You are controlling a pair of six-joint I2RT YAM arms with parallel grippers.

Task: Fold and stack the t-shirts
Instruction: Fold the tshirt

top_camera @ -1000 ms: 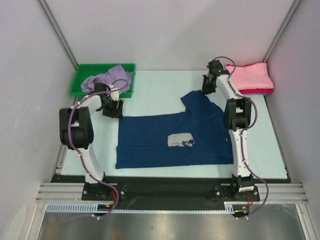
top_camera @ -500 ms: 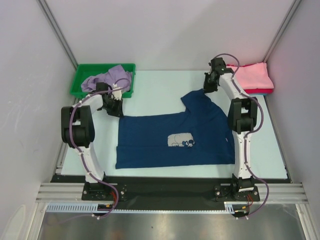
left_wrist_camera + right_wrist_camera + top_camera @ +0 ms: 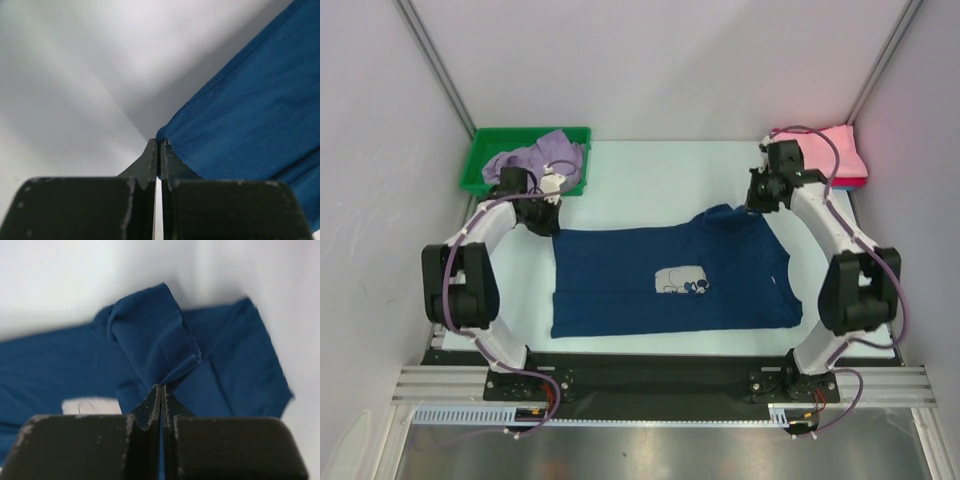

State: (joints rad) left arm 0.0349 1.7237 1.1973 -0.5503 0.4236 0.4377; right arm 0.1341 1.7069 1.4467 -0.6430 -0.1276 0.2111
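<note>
Wrist views — left fingers (image 3: 151,157) and right fingers (image 3: 154,402) each pinched shut on the navy t-shirt (image 3: 670,280)

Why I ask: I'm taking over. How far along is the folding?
Done: pink folded shirts stacked far right. In hand: the navy t-shirt lies spread out, left gripper and right gripper each shut on its far edge. Left: folding and stacking it, then the lavender shirt in the green bin.

right hand (image 3: 160,388) pinched tight on a raised fold of navy tee (image 3: 150,335), w/ pale print (image 3: 91,405) lower left.
</note>
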